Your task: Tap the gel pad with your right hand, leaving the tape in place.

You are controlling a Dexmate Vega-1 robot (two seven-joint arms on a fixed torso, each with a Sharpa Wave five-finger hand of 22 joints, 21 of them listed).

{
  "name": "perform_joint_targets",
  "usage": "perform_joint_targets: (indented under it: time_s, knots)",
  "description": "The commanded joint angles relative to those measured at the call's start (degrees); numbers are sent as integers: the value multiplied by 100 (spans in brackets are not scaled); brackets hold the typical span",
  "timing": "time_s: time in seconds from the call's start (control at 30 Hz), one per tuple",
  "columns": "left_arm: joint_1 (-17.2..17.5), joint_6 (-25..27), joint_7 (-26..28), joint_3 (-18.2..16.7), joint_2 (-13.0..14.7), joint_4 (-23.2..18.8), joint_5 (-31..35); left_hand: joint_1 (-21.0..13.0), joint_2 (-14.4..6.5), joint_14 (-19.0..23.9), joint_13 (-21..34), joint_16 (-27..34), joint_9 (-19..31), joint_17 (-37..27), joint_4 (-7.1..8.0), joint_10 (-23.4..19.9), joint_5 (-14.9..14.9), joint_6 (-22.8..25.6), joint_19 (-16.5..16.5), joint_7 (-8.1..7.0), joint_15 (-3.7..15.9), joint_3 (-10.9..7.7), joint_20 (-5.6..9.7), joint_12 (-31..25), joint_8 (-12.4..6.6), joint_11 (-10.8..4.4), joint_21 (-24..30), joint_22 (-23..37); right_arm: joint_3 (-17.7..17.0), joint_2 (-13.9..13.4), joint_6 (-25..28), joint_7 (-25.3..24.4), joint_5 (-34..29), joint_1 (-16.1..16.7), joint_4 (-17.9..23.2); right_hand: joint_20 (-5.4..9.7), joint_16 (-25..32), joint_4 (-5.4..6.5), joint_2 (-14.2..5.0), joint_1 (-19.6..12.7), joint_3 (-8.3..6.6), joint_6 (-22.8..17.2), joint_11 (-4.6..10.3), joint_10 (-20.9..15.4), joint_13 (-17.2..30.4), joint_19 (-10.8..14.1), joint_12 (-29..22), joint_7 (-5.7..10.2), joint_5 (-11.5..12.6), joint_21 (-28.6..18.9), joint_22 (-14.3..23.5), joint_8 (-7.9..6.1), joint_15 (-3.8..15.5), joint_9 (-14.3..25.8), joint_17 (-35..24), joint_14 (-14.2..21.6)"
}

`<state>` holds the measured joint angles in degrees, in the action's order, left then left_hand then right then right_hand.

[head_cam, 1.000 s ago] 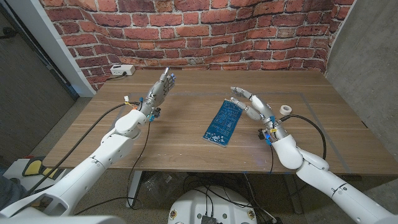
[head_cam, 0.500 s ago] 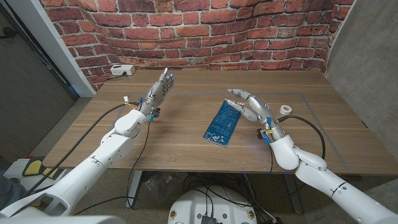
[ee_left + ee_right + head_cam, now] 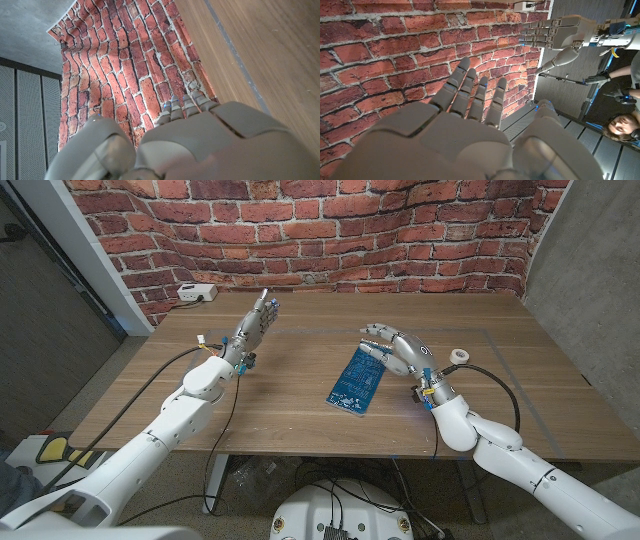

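At the left of the head view, the left hand [image 3: 254, 328] stood raised over the wooden table [image 3: 280, 405], fingers straight and close together, pointing toward the brick wall [image 3: 300, 220] and holding nothing. In the left wrist view the palm of that hand [image 3: 200, 145] showed in the foreground with its fingertips [image 3: 182, 105] against the brick wall [image 3: 140, 85] and the table [image 3: 270, 45] to one side. A white power strip [image 3: 196, 293] lay at the table's far left edge, near the wall.

Toward the middle of the table lay the gel pad [image 3: 358, 378], a blue rectangular sheet set at a slant, its far end pointing toward the right hand. It lay flat on the wood, well apart from the left hand.

The right hand [image 3: 400, 352] hovered at the pad's far right corner, fingers spread and curved toward the pad, empty. Its fingertips [image 3: 372, 348] were over or just at the pad's far edge; they were not touching it. In the right wrist view the right hand [image 3: 465, 125] showed with fingers apart against the brick wall [image 3: 380, 50], with the left hand [image 3: 560, 30] across from it and a person [image 3: 622, 127] at the picture's edge.

Right of the right hand, the roll of tape [image 3: 459, 355] stood on the table, near the wrist and apart from the pad.
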<state>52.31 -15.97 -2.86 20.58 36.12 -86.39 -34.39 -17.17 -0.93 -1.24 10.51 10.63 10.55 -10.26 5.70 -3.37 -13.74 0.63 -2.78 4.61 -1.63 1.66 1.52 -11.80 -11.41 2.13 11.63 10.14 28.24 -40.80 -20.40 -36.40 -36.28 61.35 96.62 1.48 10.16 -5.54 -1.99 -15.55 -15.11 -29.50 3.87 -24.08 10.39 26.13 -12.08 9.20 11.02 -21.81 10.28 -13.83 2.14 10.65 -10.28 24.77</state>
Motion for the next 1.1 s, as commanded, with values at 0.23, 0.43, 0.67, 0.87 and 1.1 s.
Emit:
perform_joint_targets:
  time_s: [0.23, 0.43, 0.67, 0.87, 1.1]
  knots:
    - [-39, 34, -1, 8, 2, 20, 9, -29, -37, 31, 21, 22, 5, -14, -11, -23, 7, 45, -31, 20, -5, 35, -31, 8, -8, -28, -2, 17, 345, -346, 641, 19, -474, -160, 147, 117, -18, -37, -69, -16, -26, 11, -1, -103, 4, -119, -51, -28, -12, 82, 21, 72, 51, 19, -21, -145]
    - [0, 32, 36, -4, 18, -35, 20, -33, -44, 35, 21, 20, 6, -14, -11, -29, 8, 42, -31, 7, 0, 41, -30, 8, -4, -22, -3, 17, 406, -545, 777, 115, -605, -165, 263, 108, -16, -42, -82, -16, -33, -1, 1, -133, 6, -142, -60, 0, -11, 105, 22, 83, 44, 20, -22, -186]
    - [66, 47, 92, -25, 47, -121, 28, -36, -49, 36, 21, 19, 6, -14, -10, -43, 8, 51, -31, 12, 0, 48, -33, 4, -5, -26, -3, 17, 456, -703, 884, 223, -685, -170, 356, 100, -5, -49, -92, -19, -41, -27, -1, -160, 7, -148, -67, 40, -9, 120, 24, 89, 51, 20, -23, -194]
    - [118, 26, 126, -44, 56, -164, 32, -38, -52, 37, 22, 17, 6, -14, -10, -41, 8, 47, -31, 7, 4, 54, -30, 6, -1, -20, -3, 17, 505, -782, 1019, 306, -777, -165, 429, 103, 2, -56, -98, -23, -47, -13, 5, -177, 8, -140, -71, 32, -8, 126, 24, 104, 54, 21, -22, -194]
    - [115, 9, 95, -40, 52, -149, 24, -41, -56, 39, 22, 16, 6, -14, -10, -47, 8, 50, -31, 8, 6, 61, -32, 5, 0, -28, -4, 17, 568, -842, 1220, 478, -874, -155, 543, 95, -20, -68, -105, -10, -52, 64, -55, -5, 14, -190, 0, -74, -10, 184, 27, 169, 21, 25, -27, -346]
